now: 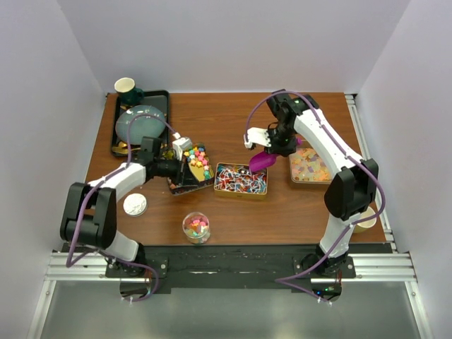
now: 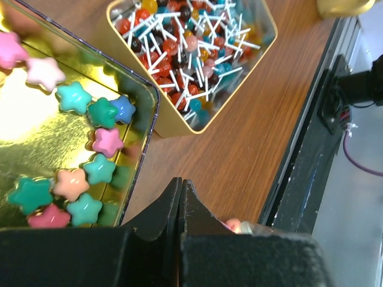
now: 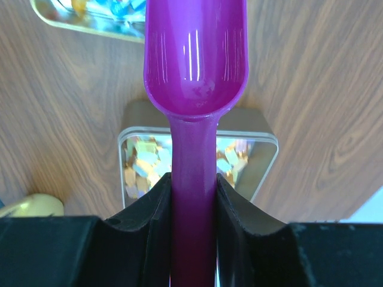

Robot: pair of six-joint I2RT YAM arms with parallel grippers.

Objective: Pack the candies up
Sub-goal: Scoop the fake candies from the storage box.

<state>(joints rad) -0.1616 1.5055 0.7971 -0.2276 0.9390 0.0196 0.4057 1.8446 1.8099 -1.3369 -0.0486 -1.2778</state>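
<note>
- Wood-grain tabletop [image 1: 282, 219] carries, nearest the arm bases, a small clear jar [image 1: 195, 227] in which a few mixed candies are seen. A white lid [image 1: 134, 205] lies apart to its left.
- The left claw [image 2: 181, 186] is seen pressed together with nothing between its fingers, just beside the gold tin [image 2: 157, 110] of star candies [image 2: 99, 170].
- That tin appears tilted in the overhead view. If it is nudged by the closed claw, stars could be spilled onto the tabletop.
- The middle tin [image 2: 274, 33] is filled with lollipops [image 2: 179, 48]. Their white sticks are tangled, so several could be dragged out at once and dropped.
- The right claw [image 3: 192, 179] is clamped on the handle of the purple scoop [image 3: 194, 54]. The scoop's bowl is empty and is held partly over a corner of the middle tin.
- The gummies [image 1: 311, 166] lie in that tin, well apart from the jar. A loaded scoop would have to be carried past the lollipops, and pieces could be scattered by a tilt or a jolt.
- The jar mouth is judged not much wider than the scoop bowl, so spillage at pouring is a likely fault.
- Farthest, a black tray [image 1: 164, 95] with a teal bowl [image 1: 138, 123] and a cup [image 1: 126, 86] is set at the left rear corner.
</note>
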